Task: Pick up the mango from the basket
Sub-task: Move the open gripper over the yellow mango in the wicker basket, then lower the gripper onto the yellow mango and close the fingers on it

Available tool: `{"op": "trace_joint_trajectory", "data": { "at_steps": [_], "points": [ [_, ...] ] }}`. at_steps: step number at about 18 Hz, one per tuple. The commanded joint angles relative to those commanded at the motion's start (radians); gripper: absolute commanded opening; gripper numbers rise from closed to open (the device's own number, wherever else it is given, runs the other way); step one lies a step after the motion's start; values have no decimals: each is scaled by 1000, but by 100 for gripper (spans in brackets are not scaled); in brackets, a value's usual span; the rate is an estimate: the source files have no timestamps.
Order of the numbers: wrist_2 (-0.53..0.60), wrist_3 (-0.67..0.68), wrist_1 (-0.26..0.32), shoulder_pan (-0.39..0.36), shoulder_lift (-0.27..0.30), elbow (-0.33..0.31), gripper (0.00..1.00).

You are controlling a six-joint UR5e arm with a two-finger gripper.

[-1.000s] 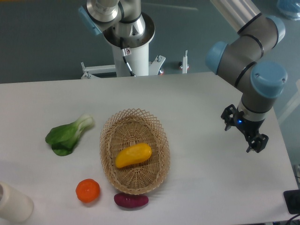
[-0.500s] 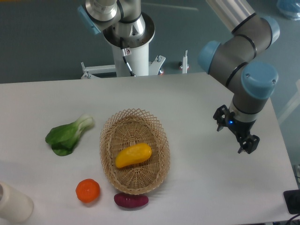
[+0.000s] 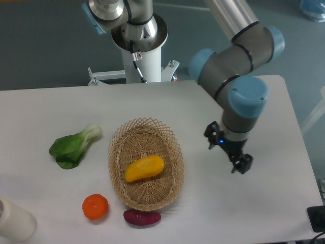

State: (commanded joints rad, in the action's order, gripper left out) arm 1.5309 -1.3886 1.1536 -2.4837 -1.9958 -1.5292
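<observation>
Your gripper (image 3: 227, 152): fingers apart, holding nothing, right of basket (image 3: 115, 162) | mango (image 3: 144, 168): lying inside basket, untouched

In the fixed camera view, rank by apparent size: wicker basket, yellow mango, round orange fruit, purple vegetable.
1. Oval tan wicker basket
2. Oblong yellow mango
3. Round orange fruit and dark purple oblong vegetable: too similar to rank.

A single fixed camera is looking steeply down from above the table's (image 3: 152, 101) near edge, facing the arm's base (image 3: 142, 46) beyond the far edge, taking in nearly the whole tabletop.
</observation>
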Motion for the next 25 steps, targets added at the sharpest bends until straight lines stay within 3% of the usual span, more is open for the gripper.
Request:
{"op": "trace_joint_trajectory", "data": {
  "at_steps": [3, 7, 13, 21, 25],
  "points": [
    [0, 92, -18, 48, 12, -38, 100],
    [0, 111, -66, 120, 12, -84, 100],
    [6, 172, -236, 190, 3, -178, 100],
    [11, 172, -242, 250, -9, -236, 100],
    [11, 172, -244, 250, -12, -236, 100]
  ]
}}
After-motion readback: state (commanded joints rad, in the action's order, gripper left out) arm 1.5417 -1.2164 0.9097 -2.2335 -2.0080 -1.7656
